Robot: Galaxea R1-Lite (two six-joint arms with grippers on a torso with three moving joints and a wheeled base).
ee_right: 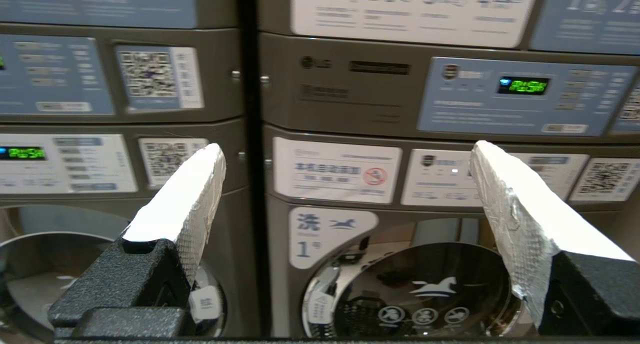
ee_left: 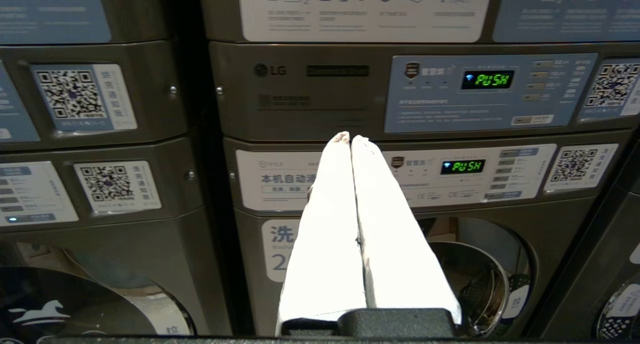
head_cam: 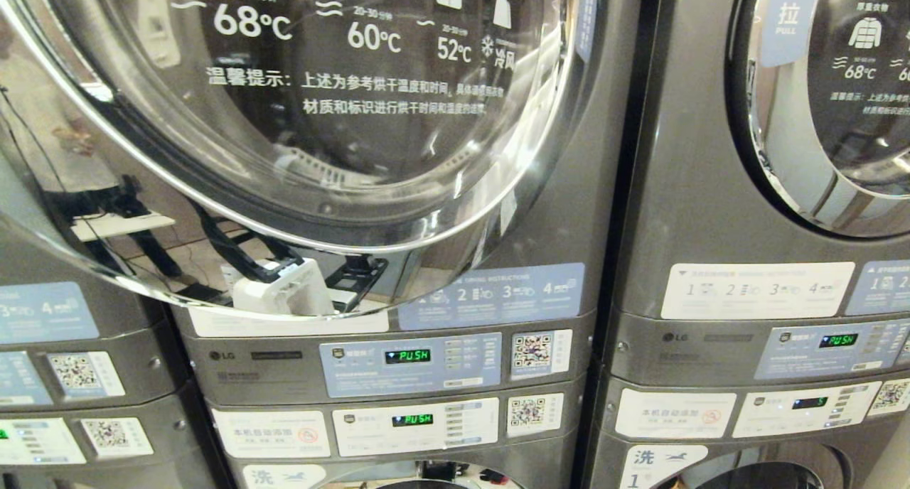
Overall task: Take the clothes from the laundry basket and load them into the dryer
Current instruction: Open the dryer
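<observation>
We face a wall of stacked grey machines; in the head view the dryer (head_cam: 398,276) fills the left and centre of the frame, its big round glass door (head_cam: 298,112) taking up the upper left and mirroring a white and black shape at its lower rim. A second stack (head_cam: 753,261) stands at the right of the frame, just beside the first. Under the door run two control panels (head_cam: 409,364), each with a green PUSH display (head_cam: 407,356) and a QR sticker (head_cam: 532,350) to its right. We see no clothes and no basket in any view. Neither arm shows in the head view. In the left wrist view our left gripper (ee_left: 350,137) sits in the lower middle of the frame, its white fingers (ee_left: 330,224) pressed together tip to tip, holding nothing and pointing at the panels. In the right wrist view our right gripper (ee_right: 347,151) has its fingers (ee_right: 185,204) spread wide toward the frame's two lower corners, with nothing between them, touching nothing.
</observation>
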